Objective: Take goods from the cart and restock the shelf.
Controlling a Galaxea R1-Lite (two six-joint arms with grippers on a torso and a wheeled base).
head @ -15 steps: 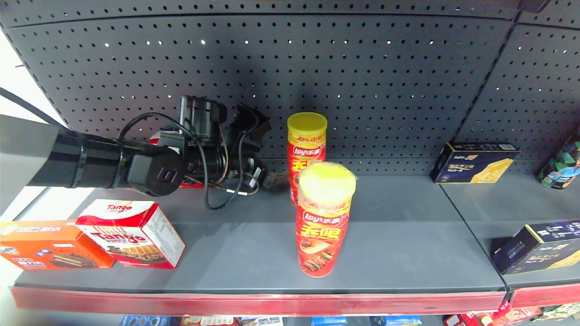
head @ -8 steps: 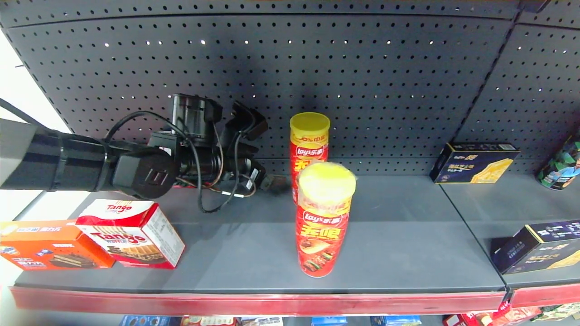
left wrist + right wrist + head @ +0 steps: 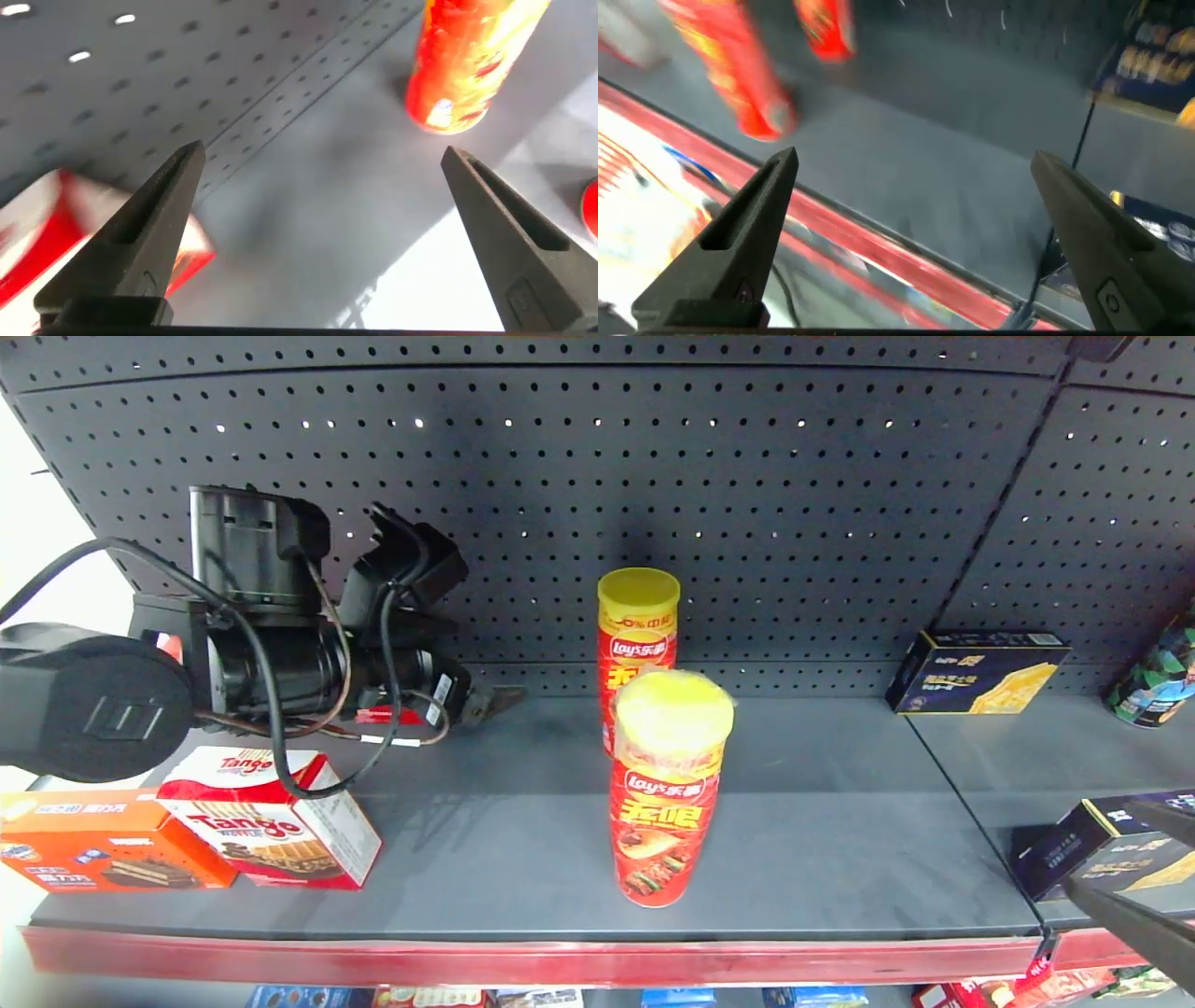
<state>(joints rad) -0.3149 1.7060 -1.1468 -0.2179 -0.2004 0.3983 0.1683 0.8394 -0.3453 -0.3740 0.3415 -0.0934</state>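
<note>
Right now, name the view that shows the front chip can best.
Head view: the front chip can stands whole, lid to base. The right wrist view cuts off its top; the left wrist view shows at most a sliver.

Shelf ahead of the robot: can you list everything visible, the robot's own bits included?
chip cans: two, red with yellow lids, in the middle; front can stands before back can.
wafer boxes: two, red and white; one front left, one back left behind the left arm.
orange box: one, orange, far left, beside the front wafer box.
dark blue boxes: two, blue with yellow; back box rear right, front box front right.
patterned can: one, dark green, far right edge.
shelf: one, grey with a red front strip.
pegboard: one, dark grey, behind the shelf.
left hand: one, black, open, above the shelf left of the back can.
right hand: one, black, open, low right, before the shelf's edge.
</note>
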